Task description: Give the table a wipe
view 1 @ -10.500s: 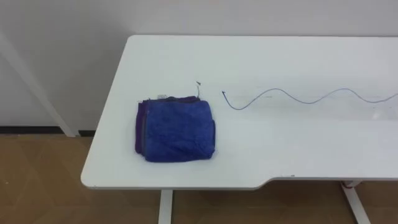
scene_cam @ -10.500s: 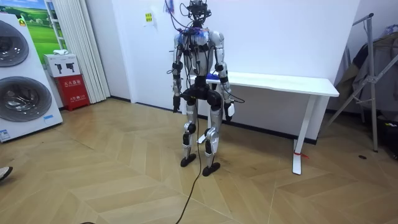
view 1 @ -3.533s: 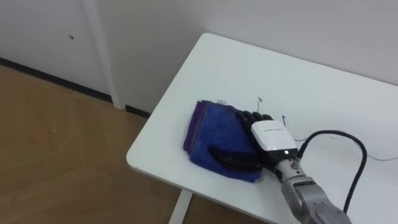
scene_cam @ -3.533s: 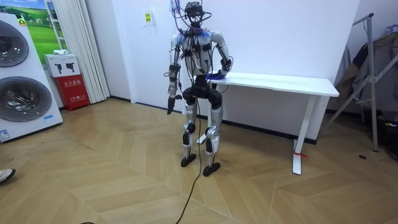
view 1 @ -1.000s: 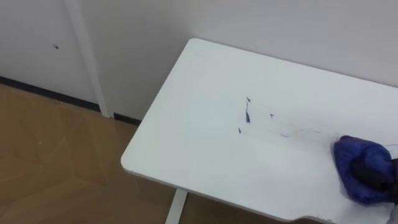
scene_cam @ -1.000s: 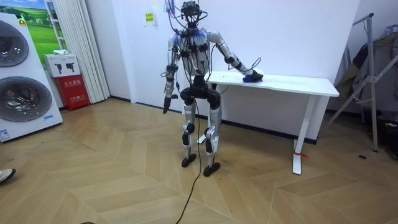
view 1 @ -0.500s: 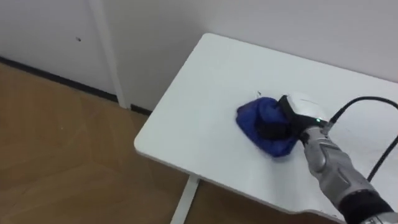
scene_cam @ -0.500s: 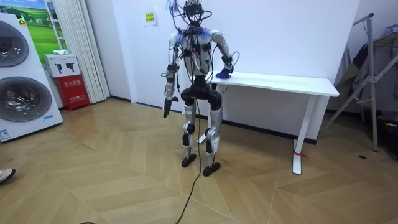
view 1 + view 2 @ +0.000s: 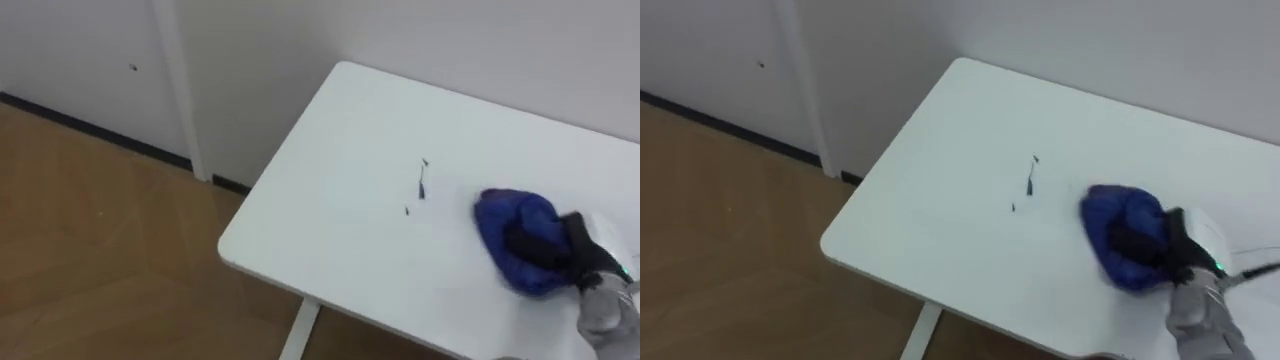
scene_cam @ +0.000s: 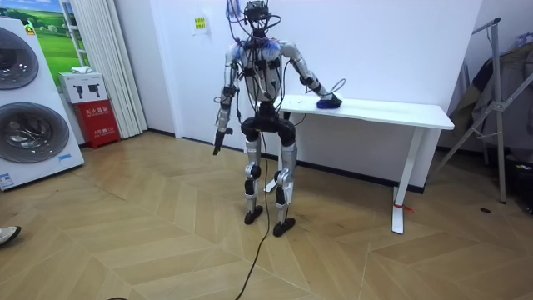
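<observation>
Robot standing at the end of the white bench (image 9: 340, 210), right arm stretched out over the top.
Its right hand (image 9: 585, 262) is clenched on a bunched blue cloth (image 9: 505, 225), which lies on the bench toward the robot's right, near a few small dark ink marks (image 9: 422, 182) on the cloth's left. The left hand (image 10: 216, 143) hangs by the robot's side, clear of the bench; it is open. A washing machine (image 10: 29, 108) stands at the room view's left.
</observation>
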